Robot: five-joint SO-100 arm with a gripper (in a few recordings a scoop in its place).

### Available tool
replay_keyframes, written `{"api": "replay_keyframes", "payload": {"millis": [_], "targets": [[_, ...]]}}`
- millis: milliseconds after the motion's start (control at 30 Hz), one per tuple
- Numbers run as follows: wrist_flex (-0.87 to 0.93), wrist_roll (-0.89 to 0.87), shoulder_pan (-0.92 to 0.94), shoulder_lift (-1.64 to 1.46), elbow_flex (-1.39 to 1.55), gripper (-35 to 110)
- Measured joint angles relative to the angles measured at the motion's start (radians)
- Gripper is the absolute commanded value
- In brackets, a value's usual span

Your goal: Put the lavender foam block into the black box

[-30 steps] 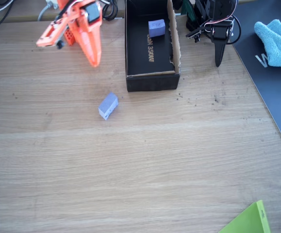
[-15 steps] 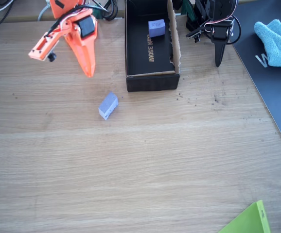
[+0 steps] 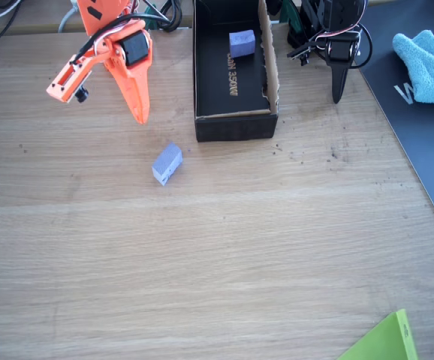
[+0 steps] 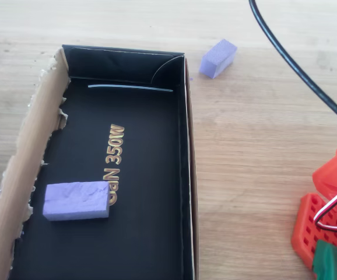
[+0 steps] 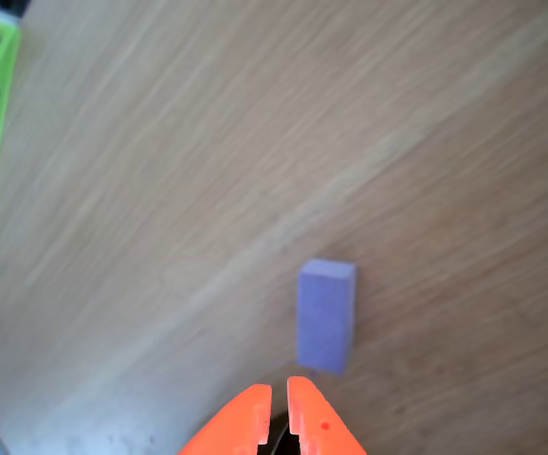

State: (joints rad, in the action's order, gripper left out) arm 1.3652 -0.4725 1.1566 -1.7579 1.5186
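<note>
The bench is pale wood-grain, with a dark mat and blue cloth at its right edge in the fixed view. The lavender foam block lies on bare wood, near the black box, which contains a second lavender block. The orange gripper hangs above the foam block, its fingers nearly closed and empty.

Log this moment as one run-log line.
gripper: shut, empty, hovering | lavender foam block: on table, outside black box | second block: inside box

Bright, even daylight in all views, soft short shadows under the black box and lavender foam block. Wrist view slightly motion-blurred on table grain; overhead view sharp, mild glare on wood.
</note>
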Motion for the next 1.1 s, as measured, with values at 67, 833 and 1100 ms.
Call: {"api": "replay_keyframes", "payload": {"millis": [67,833,1100], "targets": [[0.000,0.040,0.015,0.000,0.000,0],[0.008,0.067,-0.037,0.020,-0.002,0],[-0.017,0.143,-0.127,0.020,-0.002,0]]}}
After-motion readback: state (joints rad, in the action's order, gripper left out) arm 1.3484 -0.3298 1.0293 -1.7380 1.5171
